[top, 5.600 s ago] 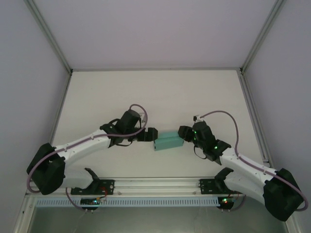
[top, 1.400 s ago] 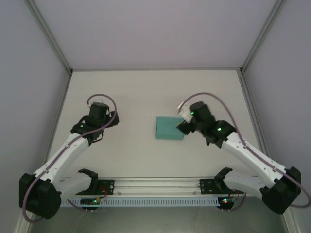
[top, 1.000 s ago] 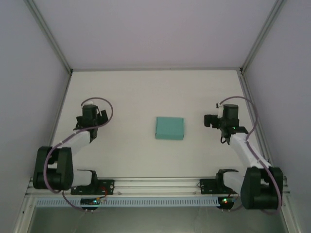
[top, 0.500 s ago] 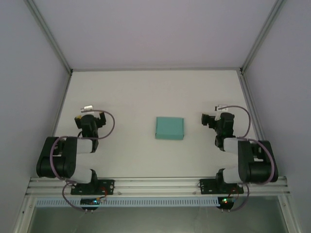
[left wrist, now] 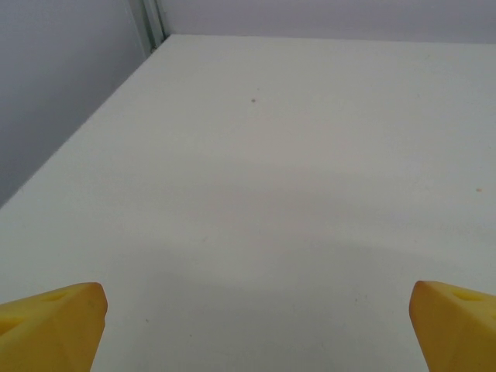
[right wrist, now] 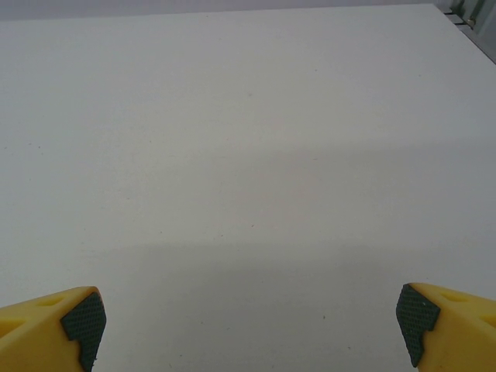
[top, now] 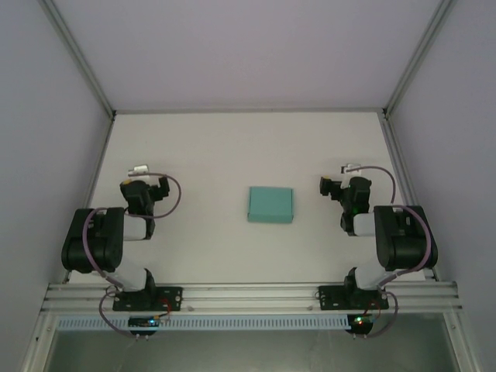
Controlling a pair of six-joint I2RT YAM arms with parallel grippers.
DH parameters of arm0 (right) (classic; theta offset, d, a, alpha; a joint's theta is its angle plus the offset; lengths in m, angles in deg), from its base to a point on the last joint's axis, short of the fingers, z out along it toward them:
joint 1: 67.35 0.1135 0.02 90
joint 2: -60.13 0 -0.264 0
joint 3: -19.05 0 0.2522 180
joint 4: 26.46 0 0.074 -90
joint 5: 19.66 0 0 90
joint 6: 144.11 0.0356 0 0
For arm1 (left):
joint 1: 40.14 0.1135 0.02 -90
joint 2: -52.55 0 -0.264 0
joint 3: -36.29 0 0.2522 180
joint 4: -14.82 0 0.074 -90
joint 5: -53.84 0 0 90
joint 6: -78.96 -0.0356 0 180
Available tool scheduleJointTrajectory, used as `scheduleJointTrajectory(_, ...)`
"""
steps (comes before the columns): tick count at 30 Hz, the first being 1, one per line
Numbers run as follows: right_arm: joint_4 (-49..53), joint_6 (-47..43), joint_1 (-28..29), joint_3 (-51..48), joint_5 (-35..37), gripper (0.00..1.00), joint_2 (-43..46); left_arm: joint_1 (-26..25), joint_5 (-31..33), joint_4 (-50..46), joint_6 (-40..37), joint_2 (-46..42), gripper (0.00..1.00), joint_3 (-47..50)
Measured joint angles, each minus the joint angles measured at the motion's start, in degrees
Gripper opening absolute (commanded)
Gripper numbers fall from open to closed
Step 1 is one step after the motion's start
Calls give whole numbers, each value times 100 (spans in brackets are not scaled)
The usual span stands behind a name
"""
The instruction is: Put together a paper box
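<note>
Bare table (top: 209, 147) around central paper box (top: 270, 204)

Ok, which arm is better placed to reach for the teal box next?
Right, probably. In the top view the right gripper sits closer to the teal paper box than the left gripper. Both grippers are open, arms folded near their bases.

Paper box (top: 270, 204) lies on table (top: 232, 147) between left arm (top: 97, 244) and right arm (top: 399, 236).
</note>
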State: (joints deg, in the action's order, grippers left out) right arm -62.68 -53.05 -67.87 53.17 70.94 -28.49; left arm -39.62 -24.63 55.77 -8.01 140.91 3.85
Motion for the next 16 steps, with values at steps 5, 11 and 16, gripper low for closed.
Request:
scheduleJointTrajectory(5, 0, 0, 20, 0, 0, 100, 0, 4, -46, 79, 0, 4, 99, 2)
scheduleJointTrajectory(11, 0, 0, 28, 0, 4, 99, 0, 2, -66, 81, 0, 4, 99, 2)
scheduleJointTrajectory(16, 11, 0, 28, 4, 2, 99, 0, 2, -68, 81, 0, 4, 99, 2)
